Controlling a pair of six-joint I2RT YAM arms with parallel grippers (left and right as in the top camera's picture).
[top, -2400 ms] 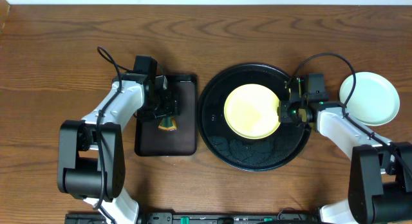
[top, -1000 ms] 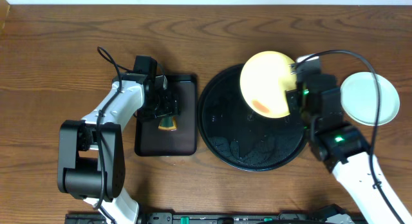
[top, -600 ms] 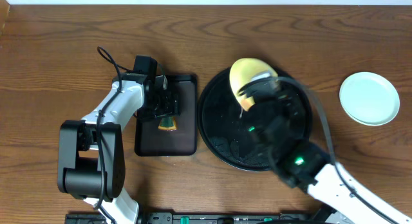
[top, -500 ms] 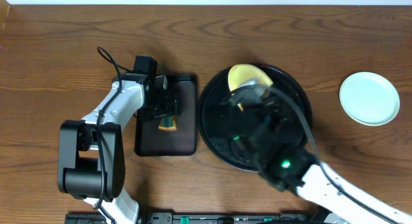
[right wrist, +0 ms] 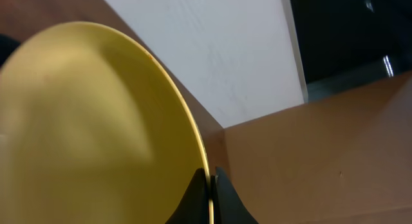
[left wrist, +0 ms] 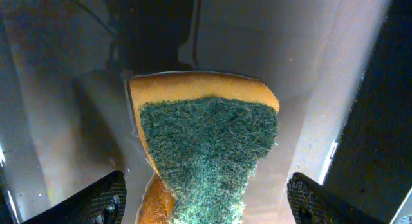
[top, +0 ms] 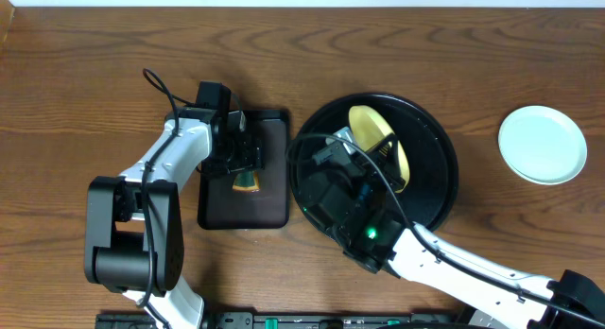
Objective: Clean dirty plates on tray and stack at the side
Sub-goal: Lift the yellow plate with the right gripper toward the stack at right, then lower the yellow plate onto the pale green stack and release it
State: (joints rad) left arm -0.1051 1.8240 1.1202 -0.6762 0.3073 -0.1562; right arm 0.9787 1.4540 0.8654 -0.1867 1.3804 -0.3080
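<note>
My right gripper [right wrist: 211, 193] is shut on the rim of the pale yellow plate [right wrist: 96, 134]. It holds the plate tilted on edge, high above the round black tray [top: 437, 192]. The plate also shows in the overhead view [top: 380, 140], partly behind my raised right arm [top: 345, 197]. A pale mint plate [top: 543, 145] lies on the table to the right of the tray. My left gripper [left wrist: 206, 208] is open, with one finger on each side of a green and yellow sponge [left wrist: 209, 143]. It also shows in the overhead view [top: 244, 162].
The sponge [top: 248, 182] lies in a small rectangular black tray [top: 269, 211] to the left of the round tray. A white wall runs along the table's far edge. My right arm is raised above the table and hides part of the round tray.
My right gripper has lifted the yellow plate off the round tray, tipped it on edge and swung up and to the left. My left arm has not moved.
</note>
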